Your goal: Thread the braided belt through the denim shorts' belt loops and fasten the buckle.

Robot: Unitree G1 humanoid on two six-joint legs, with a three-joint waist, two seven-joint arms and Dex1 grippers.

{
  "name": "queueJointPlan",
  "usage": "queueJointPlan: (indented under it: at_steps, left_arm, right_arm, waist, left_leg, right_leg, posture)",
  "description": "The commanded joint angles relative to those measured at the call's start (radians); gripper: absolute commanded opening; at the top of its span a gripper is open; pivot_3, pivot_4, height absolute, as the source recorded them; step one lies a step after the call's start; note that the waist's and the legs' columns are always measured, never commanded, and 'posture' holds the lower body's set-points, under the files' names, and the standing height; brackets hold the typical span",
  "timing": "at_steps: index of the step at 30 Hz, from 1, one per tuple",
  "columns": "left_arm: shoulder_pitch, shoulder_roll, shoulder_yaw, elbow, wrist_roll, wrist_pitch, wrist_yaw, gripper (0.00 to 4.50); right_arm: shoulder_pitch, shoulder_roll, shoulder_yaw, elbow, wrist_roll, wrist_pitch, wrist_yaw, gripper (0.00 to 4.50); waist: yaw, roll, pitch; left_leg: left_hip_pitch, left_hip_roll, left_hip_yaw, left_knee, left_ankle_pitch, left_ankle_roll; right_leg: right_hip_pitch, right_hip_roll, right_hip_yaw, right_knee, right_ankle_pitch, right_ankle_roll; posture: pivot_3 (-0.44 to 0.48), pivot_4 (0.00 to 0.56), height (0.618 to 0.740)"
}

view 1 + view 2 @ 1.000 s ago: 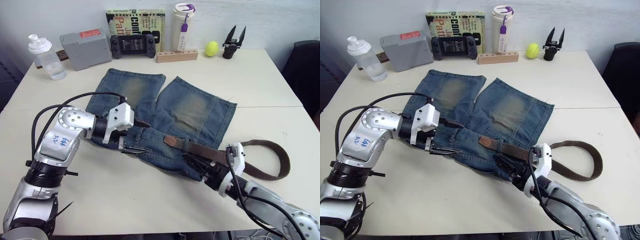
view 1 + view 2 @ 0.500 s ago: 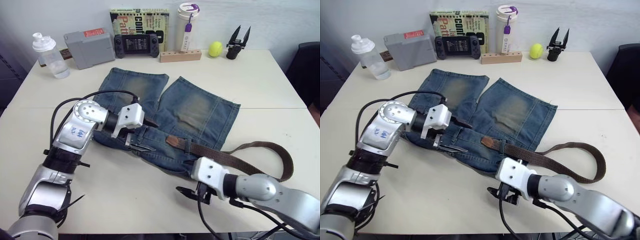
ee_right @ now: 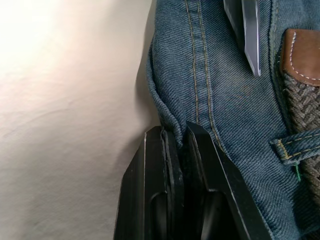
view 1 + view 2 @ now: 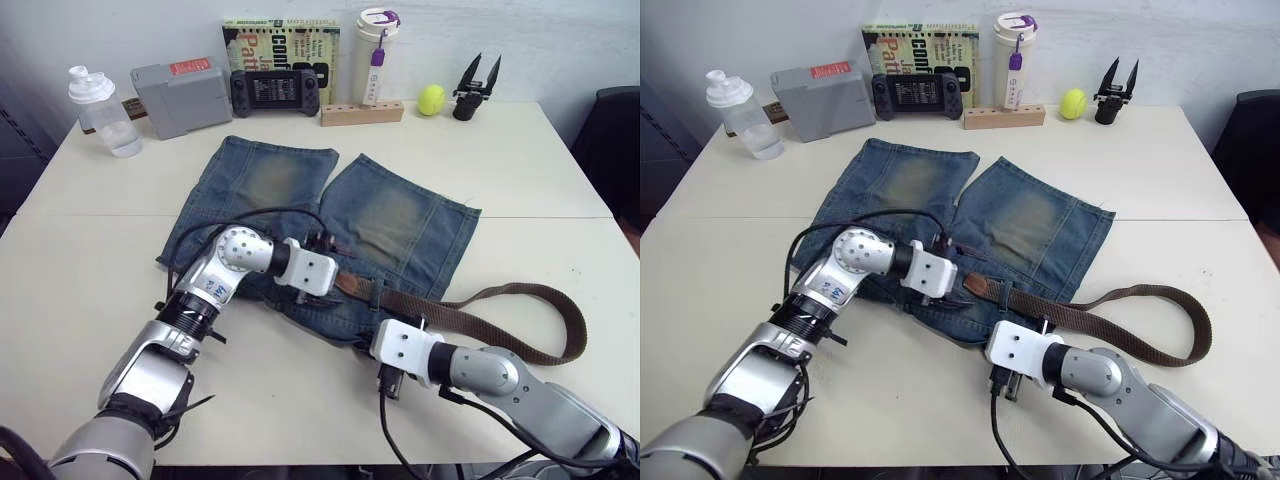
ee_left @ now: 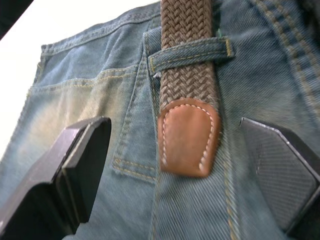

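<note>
The denim shorts (image 4: 330, 225) lie mid-frame on the table (image 4: 520, 170), with the braided belt (image 4: 480, 325) through one belt loop (image 5: 190, 52), its tan tip between the left gripper's (image 5: 187, 165) wide-spread fingers. The right gripper (image 3: 177, 150), lower centre, pinches the waistband edge. A bottle (image 4: 95, 110), grey box (image 4: 180, 95), game controller (image 4: 275, 90), tumbler (image 4: 372, 50) and yellow ball (image 4: 432, 98) line the top edge, well apart from the shorts.
</note>
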Motion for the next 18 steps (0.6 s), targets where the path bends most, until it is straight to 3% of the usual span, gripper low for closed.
queueJointPlan:
  at_steps: [1,15,18]
  left_arm:
    - [-0.030,-0.009,0.017,0.043,0.038,-0.093,0.091,4.50]
    - [-0.043,0.022,-0.019,0.104,0.311,-0.343,0.404,4.50]
    - [-0.041,0.028,-0.009,0.104,0.325,-0.362,0.442,3.81]
  right_arm:
    - [0.016,0.015,-0.036,-0.015,-0.033,0.042,0.014,0.03]
    - [0.022,0.069,-0.058,-0.019,-0.063,0.084,0.041,0.03]
    - [0.024,0.073,-0.061,-0.017,-0.067,0.088,0.045,0.00]
  waist:
    - [0.000,0.000,0.000]
    - [0.000,-0.001,-0.001]
    - [0.001,-0.002,-0.001]
  left_leg:
    - [0.000,0.000,0.000,0.000,0.000,0.000]
    - [0.000,0.000,0.000,0.001,-0.001,0.001]
    - [0.000,0.000,-0.001,0.001,-0.001,0.001]
  right_leg:
    - [0.000,0.000,0.000,0.000,0.000,0.000]
    - [0.000,-0.001,-0.001,0.001,0.000,0.000]
    - [0.000,-0.001,-0.001,0.002,0.000,0.000]
  posture:
    - [0.000,0.150,0.696]
    - [0.000,0.150,0.696]
    - [0.000,0.150,0.696]
